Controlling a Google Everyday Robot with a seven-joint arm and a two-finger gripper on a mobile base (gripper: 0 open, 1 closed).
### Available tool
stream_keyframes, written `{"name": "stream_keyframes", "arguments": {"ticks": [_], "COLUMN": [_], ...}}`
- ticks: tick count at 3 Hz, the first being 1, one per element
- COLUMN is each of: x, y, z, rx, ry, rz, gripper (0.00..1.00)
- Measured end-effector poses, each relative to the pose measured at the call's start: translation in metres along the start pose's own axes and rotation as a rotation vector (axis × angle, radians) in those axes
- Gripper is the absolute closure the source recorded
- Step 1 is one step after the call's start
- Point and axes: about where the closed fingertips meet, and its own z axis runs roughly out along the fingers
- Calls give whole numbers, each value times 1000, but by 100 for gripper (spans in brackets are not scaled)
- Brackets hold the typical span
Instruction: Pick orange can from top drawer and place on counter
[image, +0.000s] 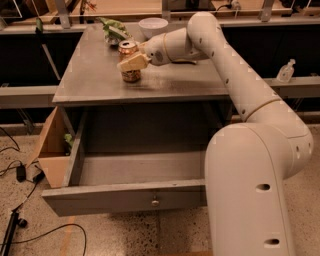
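Observation:
The orange can (130, 75) stands upright on the counter (95, 75), left of the middle, with its copper top (127, 47) showing. My gripper (129, 63) reaches in from the right and is opening at the can; one cream finger (134, 62) crosses the can's front. The can's base looks to be touching the counter. The top drawer (125, 199) is pulled fully open below, its inside holds nothing, and its round knob (155, 202) faces front.
A white bowl (153, 25) and a green packet (114, 30) sit at the counter's back. A cardboard box (51, 150) stands left of the drawer. Cables (20, 175) lie on the floor at left. My arm's large body (250, 190) fills the right foreground.

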Motion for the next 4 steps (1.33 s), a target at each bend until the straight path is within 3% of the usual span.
{"name": "stream_keyframes", "arguments": {"ticks": [1,2,3,4], "x": [8,14,15,36], "y": [1,3,21,28], "z": [-13,-61,-133,-142], "rx": [22,112,234,239], "ry": [15,39,53,78], "rz": [-10,-29,-45,-17], "gripper": [0,0,0,0]}}
